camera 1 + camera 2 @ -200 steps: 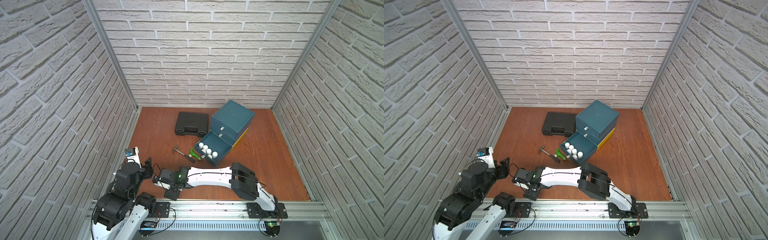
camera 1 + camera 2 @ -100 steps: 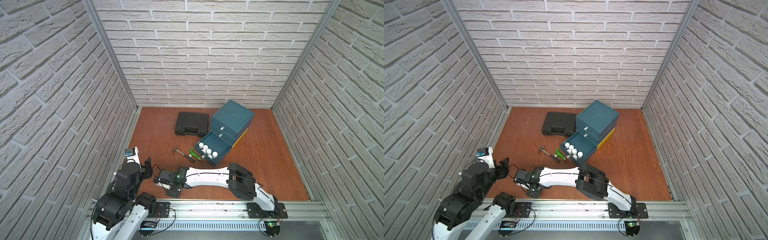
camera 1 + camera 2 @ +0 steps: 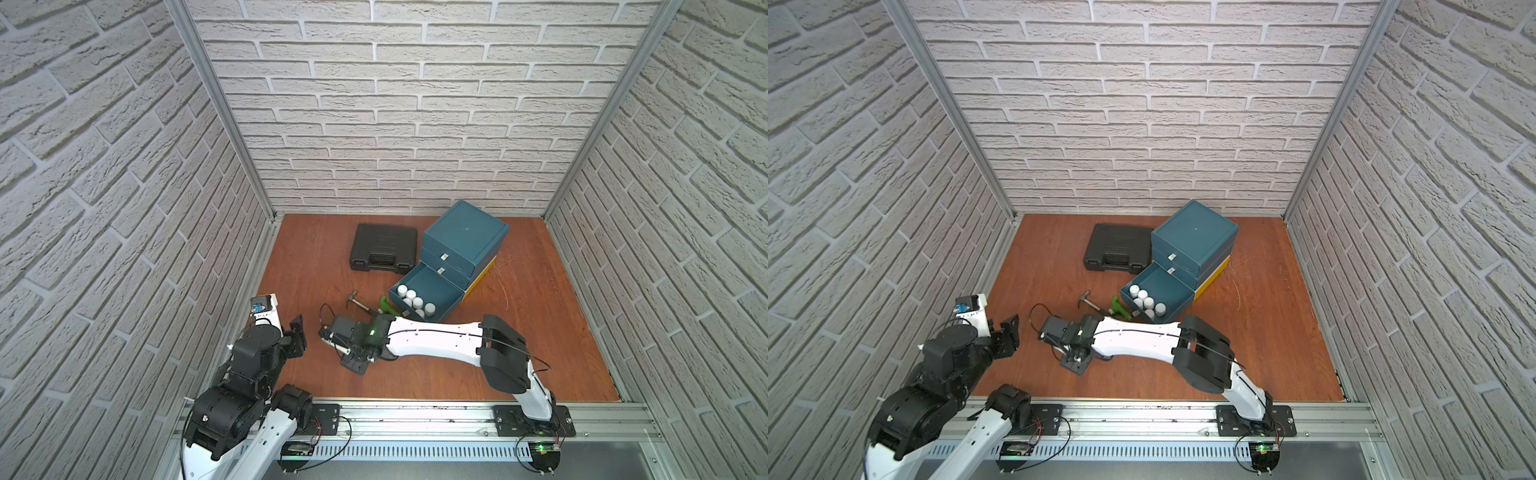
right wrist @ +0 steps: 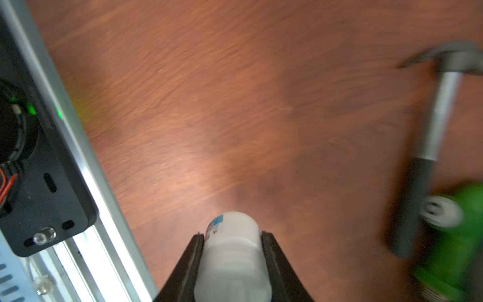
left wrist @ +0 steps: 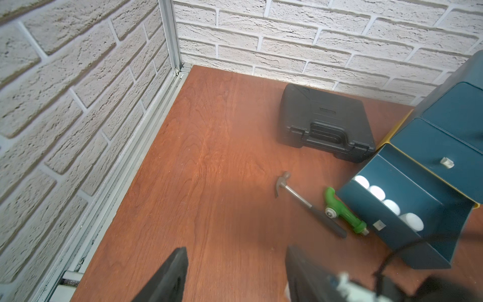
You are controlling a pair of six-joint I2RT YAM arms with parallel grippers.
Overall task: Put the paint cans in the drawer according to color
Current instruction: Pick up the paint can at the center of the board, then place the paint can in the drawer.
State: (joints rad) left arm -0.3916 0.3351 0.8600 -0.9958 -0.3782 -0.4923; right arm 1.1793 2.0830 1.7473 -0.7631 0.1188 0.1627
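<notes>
Over the last second the right pincer (image 4: 232,236) has closed from roughly half apart to clamped on a white paint can (image 4: 231,261), which bears a small blue label and sits lengthwise between the 2 jaws. In the top views the wrist has also drifted slightly away from the front rail, toward the hammer (image 3: 360,302). The smear across the right wrist view suggests the arm is already moving. For the task this looks like a pick just completed, so the carry comes next. The likely goal is the open bottom drawer (image 3: 442,286), where at least 5 white paint cans (image 3: 417,302) already stand along 1 side.

The left pincer (image 5: 235,274) hangs with its jaws apart and empty over bare bench (image 5: 209,157), unchanged.

Much stays unseen. In both top views the held can is hidden beneath the right wrist, and the wrist view cuts off its rear end, so whether it has cleared the bench cannot be told. No light blue or magenta can shows in any view. The 2 upper drawers of the cabinet (image 3: 465,241) are shut, so their contents are unknown. The green toy drill (image 5: 339,209) lies just beside the drawer front, touching the hammer's handle, close to the likely path.
</notes>
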